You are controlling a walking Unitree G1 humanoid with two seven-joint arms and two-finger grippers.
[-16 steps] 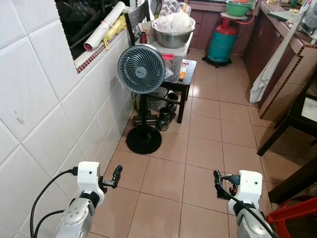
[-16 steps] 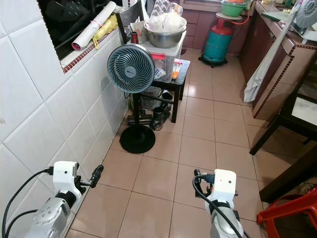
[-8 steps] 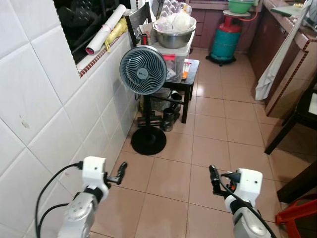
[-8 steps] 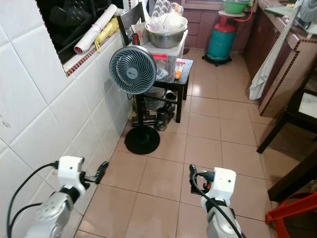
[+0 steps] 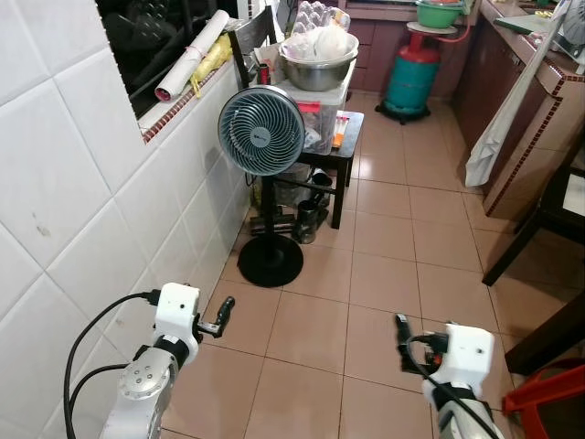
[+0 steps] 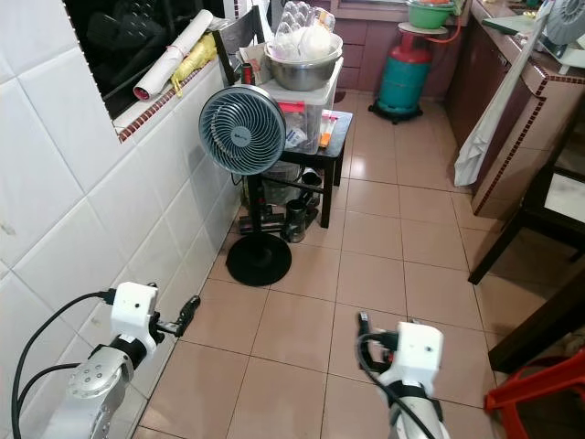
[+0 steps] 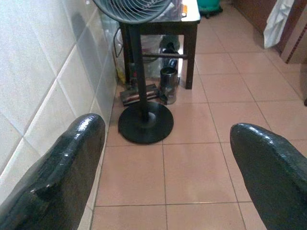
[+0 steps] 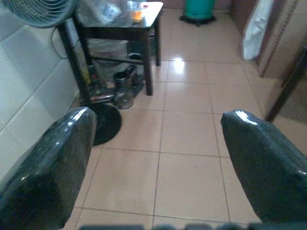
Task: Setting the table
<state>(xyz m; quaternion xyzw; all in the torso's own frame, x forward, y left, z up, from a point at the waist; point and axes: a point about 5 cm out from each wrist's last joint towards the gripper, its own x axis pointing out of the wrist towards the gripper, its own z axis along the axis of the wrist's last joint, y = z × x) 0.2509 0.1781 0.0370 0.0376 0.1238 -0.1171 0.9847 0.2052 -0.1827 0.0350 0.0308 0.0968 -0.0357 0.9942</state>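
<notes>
My left gripper [image 5: 222, 314] hangs low beside the white tiled wall, open, with nothing between its fingers [image 7: 57, 177]. My right gripper [image 5: 402, 334] is held low over the tiled floor, also open and empty, its fingers [image 8: 261, 163] wide apart. Ahead, a steel bowl [image 5: 318, 66] heaped with white things sits on a clear plastic box on a small black side table [image 5: 345, 146]. The dark legs of a table [image 5: 523, 240] stand at the right edge.
A standing fan [image 5: 261, 130] with a round black base [image 5: 271, 260] stands close to the tiled wall [image 5: 82, 201]. A green gas cylinder [image 5: 409, 80] stands at the far end. A brown counter [image 5: 539, 101] with a hanging white cloth [image 5: 498, 128] lines the right. A red stool [image 5: 539, 398] is near right.
The whole view has swayed a little as the camera moved. The right arm sits lower in the picture than before. Both grippers stay open and empty.
</notes>
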